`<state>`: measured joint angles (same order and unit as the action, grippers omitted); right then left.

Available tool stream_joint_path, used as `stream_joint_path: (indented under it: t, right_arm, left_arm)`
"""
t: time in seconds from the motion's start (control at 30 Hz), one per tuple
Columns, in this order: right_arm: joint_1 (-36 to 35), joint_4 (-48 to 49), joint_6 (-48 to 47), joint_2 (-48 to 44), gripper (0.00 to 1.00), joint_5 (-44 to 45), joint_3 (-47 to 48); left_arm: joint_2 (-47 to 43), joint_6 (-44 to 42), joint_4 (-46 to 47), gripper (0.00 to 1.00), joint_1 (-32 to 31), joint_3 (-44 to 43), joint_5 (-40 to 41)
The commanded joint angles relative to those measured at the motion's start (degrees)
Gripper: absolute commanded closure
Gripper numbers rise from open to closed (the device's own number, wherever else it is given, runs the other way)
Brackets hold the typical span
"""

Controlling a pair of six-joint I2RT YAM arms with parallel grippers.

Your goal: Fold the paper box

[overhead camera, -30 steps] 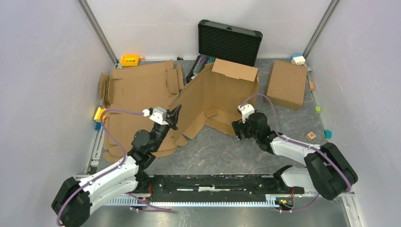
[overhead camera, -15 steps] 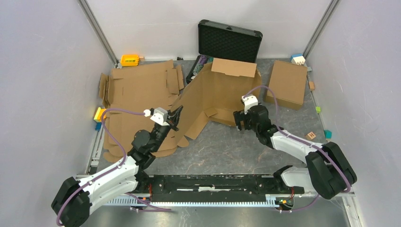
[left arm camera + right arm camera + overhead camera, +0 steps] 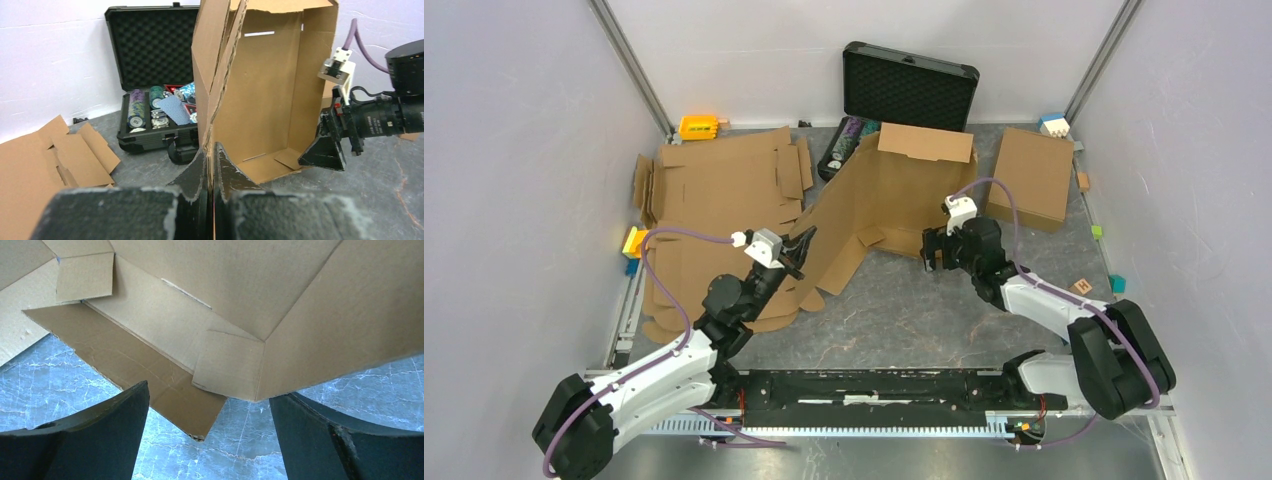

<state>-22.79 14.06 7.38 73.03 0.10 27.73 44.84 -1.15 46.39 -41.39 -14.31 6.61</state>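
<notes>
From above, the right arm has swung farther back than a second ago, beside the paper box [image 3: 889, 195] on the grey marbled table [image 3: 904, 310]; the right pincer [image 3: 934, 250] gapes wide at its brown corrugated wall.
At the left wrist, the left pincer [image 3: 210, 162] is clamped tight on a fluted cardboard edge; a foam-lined black case [image 3: 150, 55] holds poker chips [image 3: 137, 107].
At the right wrist, dark fingers [image 3: 100, 425] are spread, a creased flap corner just ahead.

poker chips [image 3: 852, 132]: top view gives you a sliver; paper box [image 3: 889, 200] covers the rest
paper box outline: cropped in your right wrist view
wooden block [image 3: 1081, 287]: marking too small to read
</notes>
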Motion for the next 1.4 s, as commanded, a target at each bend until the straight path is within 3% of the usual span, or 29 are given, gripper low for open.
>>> stream_joint_path:
  t: [0.0,0.27,0.47,0.53,0.7,1.37]
  right_arm:
    - [-0.87,2.42,1.10,1.13,0.07,-0.49,0.32]
    - [-0.70,-0.70,3.42,2.85,0.23,8.10,4.16]
    - [-0.51,1.30,4.93,3.67,0.31,7.78,4.14]
    - [-0.54,1.34,3.58,4.53,0.26,5.11,4.73]
    - [-1.64,-0.80,-0.73,5.01,0.02,1.11,4.64]
    - [-3.84,-1.86,-3.70,5.12,0.02,3.87,4.09]
  left_arm:
    - [0.09,2.65,-0.48,0.98,-0.55,-1.76,-4.96]
    - [-1.64,5.97,-2.08,0.98,-0.63,-1.80,-6.33]
    - [-1.82,8.85,-3.15,0.97,-0.65,-2.21,-7.88]
    - [-1.33,9.61,-3.22,0.97,-0.63,-2.47,-7.70]
    - [-0.34,10.29,-5.03,0.97,-0.63,-3.97,-7.58]
    - [5.47,19.62,-5.17,0.98,-0.68,-7.90,-12.96]
